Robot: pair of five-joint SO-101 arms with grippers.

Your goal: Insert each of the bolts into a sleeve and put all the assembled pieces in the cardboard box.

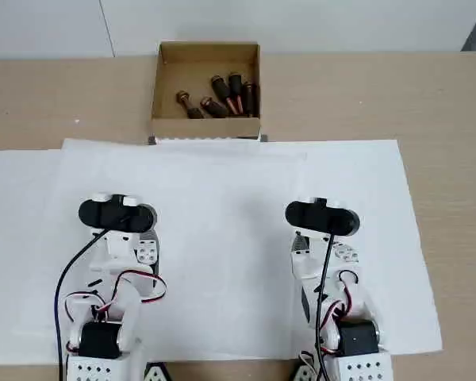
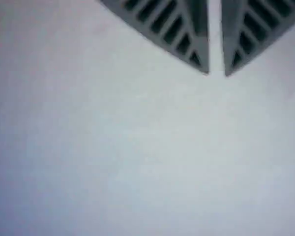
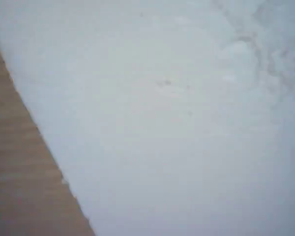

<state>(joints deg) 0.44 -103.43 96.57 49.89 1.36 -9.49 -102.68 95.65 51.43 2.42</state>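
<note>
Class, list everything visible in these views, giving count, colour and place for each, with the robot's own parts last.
cardboard box: one, brown, far middle of the table.
assembled pieces: about five, dark brown and copper, inside the cardboard box.
paper: at least two sheets, white, on the table before the cardboard box.
table: one, light wood, under everything.
left arm: one, white and black, over the paper's near part.
right arm: one, white and black, beside it.
left gripper: one, grey, over the paper.

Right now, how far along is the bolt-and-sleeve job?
Done: several assembled pieces lie in the cardboard box. In hand: nothing; the left gripper hangs bare over the white paper. Left: apparently nothing, it looks finished.
</note>
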